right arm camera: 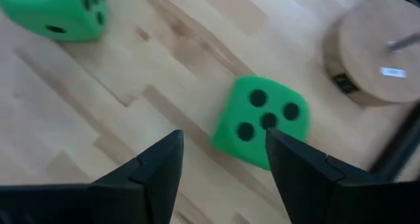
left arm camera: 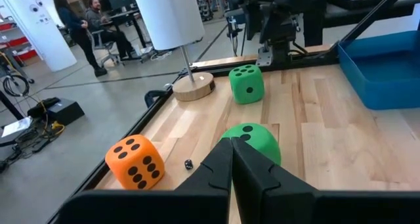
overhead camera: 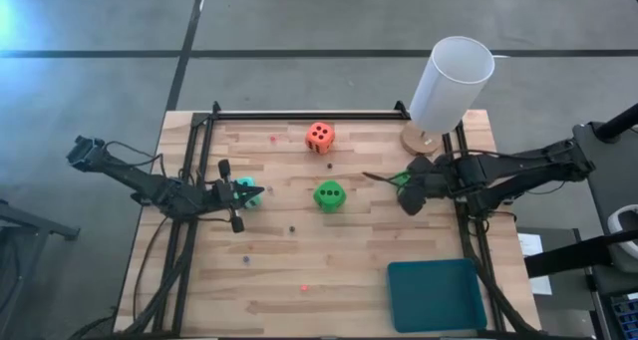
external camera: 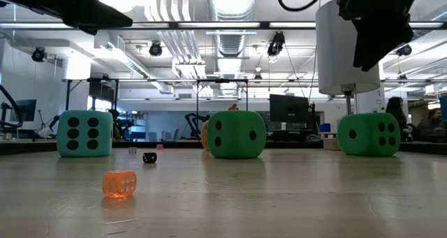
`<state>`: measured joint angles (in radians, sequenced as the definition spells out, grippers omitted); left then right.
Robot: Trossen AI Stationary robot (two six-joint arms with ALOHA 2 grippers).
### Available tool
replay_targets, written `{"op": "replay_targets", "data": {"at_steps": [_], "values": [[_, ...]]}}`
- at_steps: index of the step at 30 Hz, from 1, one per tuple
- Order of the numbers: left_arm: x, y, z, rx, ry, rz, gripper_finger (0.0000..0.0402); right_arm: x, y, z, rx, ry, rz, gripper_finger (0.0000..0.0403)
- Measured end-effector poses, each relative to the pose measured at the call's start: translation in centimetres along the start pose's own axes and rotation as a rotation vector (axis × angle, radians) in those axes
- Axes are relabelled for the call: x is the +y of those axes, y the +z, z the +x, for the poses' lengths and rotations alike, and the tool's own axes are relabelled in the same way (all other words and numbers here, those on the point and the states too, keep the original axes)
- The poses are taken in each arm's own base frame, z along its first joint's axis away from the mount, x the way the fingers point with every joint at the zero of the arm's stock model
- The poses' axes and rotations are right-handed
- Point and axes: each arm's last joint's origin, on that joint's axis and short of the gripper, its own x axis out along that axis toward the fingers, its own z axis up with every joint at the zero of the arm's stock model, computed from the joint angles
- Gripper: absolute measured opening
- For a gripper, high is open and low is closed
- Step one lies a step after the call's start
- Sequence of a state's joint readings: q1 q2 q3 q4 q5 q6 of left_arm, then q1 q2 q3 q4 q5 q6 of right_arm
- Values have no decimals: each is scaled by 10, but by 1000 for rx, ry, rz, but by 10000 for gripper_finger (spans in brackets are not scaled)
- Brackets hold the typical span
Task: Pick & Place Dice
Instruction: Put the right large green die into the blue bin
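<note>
Right end effector (right arm camera: pixel 223 161) hovers with fingers spread just above a bright green die (right arm camera: pixel 262 122) at the right side of the tabletop (overhead camera: pixel 299 270), one finger overlapping its edge in the wrist view, not gripping. Just beyond stands the tall white cylinder (overhead camera: pixel 451 81) on its round wooden base (right arm camera: pixel 374 50). Over on the left, the left end effector (left arm camera: pixel 231 178) shows fingers pressed together, held high above the turquoise die (overhead camera: pixel 245 192). Between the arms, a second green die (overhead camera: pixel 329 194) rests mid-table, and the orange-red die (overhead camera: pixel 320 136) sits farther back. A teal tray (overhead camera: pixel 436 295) lies at the near right corner. Tiny dice, including a translucent orange one (external camera: pixel 119 183), dot the wood.
</note>
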<state>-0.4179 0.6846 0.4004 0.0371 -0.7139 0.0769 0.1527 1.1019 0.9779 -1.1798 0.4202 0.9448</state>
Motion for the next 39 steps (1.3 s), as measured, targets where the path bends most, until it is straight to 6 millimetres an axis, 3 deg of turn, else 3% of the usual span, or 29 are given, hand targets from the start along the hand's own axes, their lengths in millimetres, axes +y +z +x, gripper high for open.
{"op": "replay_targets", "data": {"at_steps": [7,20,26,39], "values": [[0,-3,0,25,-2,21,10,-10,1,8,32,-70,18,245],[0,-9,0,76,-6,65,10,-10,-3,21,63,-116,65,394],[0,-10,0,87,-7,75,10,-5,3,30,51,-117,46,400],[0,-11,0,89,-7,77,10,-23,15,46,151,-167,134,400]]}}
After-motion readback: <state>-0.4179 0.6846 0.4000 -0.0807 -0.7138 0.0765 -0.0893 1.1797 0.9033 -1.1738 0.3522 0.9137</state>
